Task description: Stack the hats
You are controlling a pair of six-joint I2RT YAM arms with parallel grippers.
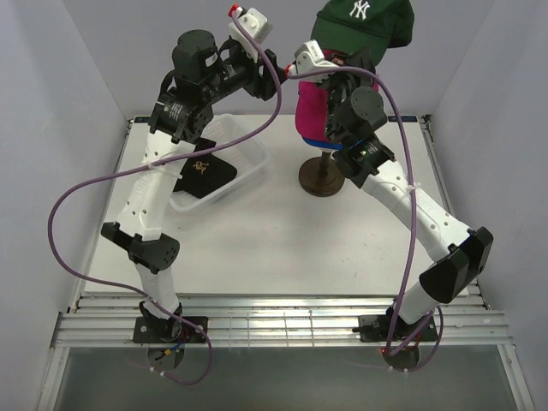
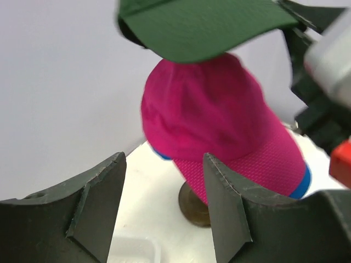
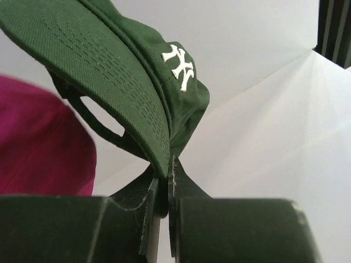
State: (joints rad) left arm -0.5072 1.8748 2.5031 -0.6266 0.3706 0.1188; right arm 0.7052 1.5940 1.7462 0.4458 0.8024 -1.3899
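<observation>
My right gripper (image 3: 164,174) is shut on the brim edge of the dark green NY cap (image 3: 109,66) and holds it in the air above the magenta cap (image 1: 312,111). The green cap also shows in the top view (image 1: 364,21) and the left wrist view (image 2: 197,27). The magenta cap (image 2: 219,120) sits on the stand, with the blue cap's edge (image 2: 303,183) showing under it. The black cap with the gold logo (image 1: 204,171) lies in the basket. My left gripper (image 2: 164,186) is open and empty, raised to the left of the magenta cap.
The white mesh basket (image 1: 248,154) stands at the back left of the table, below my left arm. The dark round stand base (image 1: 321,178) is at the back centre; the head on it is hidden under the caps. White walls close in on three sides.
</observation>
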